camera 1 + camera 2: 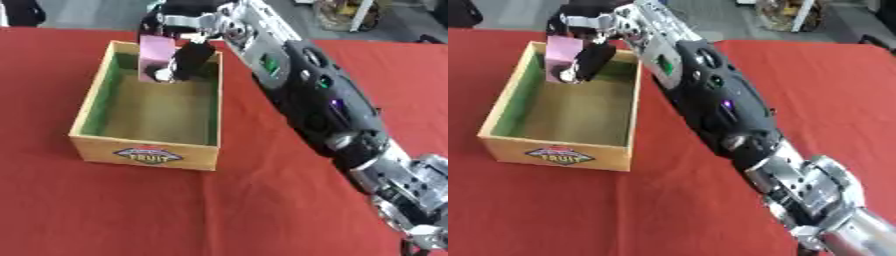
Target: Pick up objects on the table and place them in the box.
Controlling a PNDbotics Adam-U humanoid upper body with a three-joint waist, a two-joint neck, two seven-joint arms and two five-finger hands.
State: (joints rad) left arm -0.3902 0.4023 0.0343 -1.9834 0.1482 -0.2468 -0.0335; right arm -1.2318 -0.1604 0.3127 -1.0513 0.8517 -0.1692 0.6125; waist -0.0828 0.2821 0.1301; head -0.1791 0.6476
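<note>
Over the box [87,107], right hand [188,37] fingers [592,57] grip a pink carton [156,55].

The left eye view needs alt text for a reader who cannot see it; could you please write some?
The robot's right hand holds a pink rectangular block over the far end of an open wooden box with a fruit label, which stands on a red tablecloth. Its black and silver arm reaches in from the lower right.

I count one wooden box [144,150], one pink block [156,54] over its far end, one red table [175,210], and one of my hands [188,52] in sight.
</note>
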